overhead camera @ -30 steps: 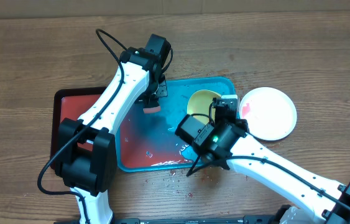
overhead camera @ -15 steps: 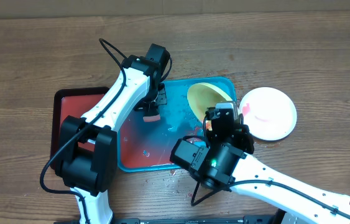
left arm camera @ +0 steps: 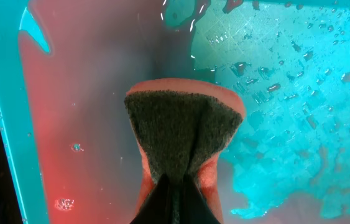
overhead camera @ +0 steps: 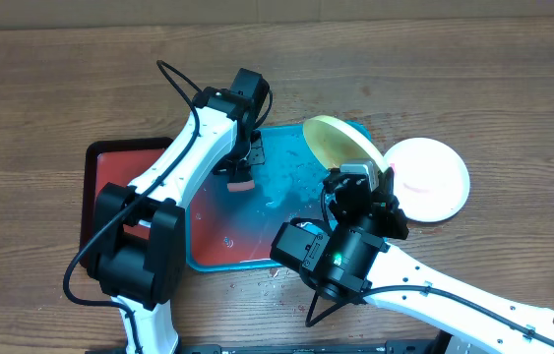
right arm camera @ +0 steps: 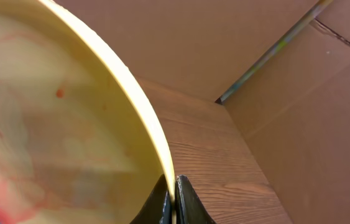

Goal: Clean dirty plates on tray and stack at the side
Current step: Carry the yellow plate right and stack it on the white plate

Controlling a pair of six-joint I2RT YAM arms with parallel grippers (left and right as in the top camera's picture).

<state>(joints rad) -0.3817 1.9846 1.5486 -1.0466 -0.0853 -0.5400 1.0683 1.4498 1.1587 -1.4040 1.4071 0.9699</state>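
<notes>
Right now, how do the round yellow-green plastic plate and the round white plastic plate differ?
The yellow-green plate is tilted up, rim pinched by the right tool; the white plate lies flat, untouched. The yellow-green hangs over the turquoise plastic tray; the white sits beside it. Both show red smears.

A brown wood-grain table (overhead camera: 60, 88) carries everything. Near its middle lies a large turquoise-blue rectangular plastic tray (overhead camera: 219, 228), wet and streaked. Just to the left of it sits a smaller dark red, black-rimmed tray (overhead camera: 109, 162). To the right lies a white round plastic plate (overhead camera: 439, 187), smeared red at its left edge. Small red specks (overhead camera: 269, 283) dot the wood along the turquoise tray's near edge.
</notes>
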